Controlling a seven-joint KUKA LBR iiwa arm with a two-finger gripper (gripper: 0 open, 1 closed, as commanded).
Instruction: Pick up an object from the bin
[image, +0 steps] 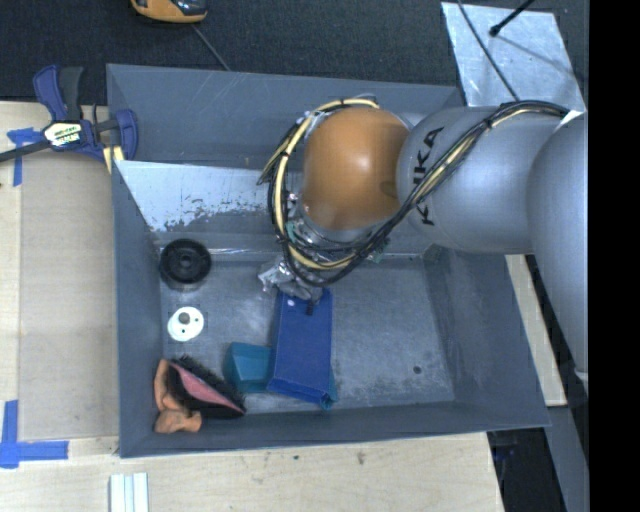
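My gripper (287, 277) is low in the middle of the bin, mostly hidden under the arm's wrist. It sits right at the far end of a flat dark blue rectangular piece (302, 352) that stretches toward the bin's front wall. I cannot see whether it touches or holds that piece. A small teal block (247, 364) lies against the blue piece's left side.
A black round disc (185, 262) lies at the back left, with a small white ring-shaped disc (186, 322) in front of it. In the front left corner lies an orange, pink and black soft item (188, 396). The arm covers the back middle and right.
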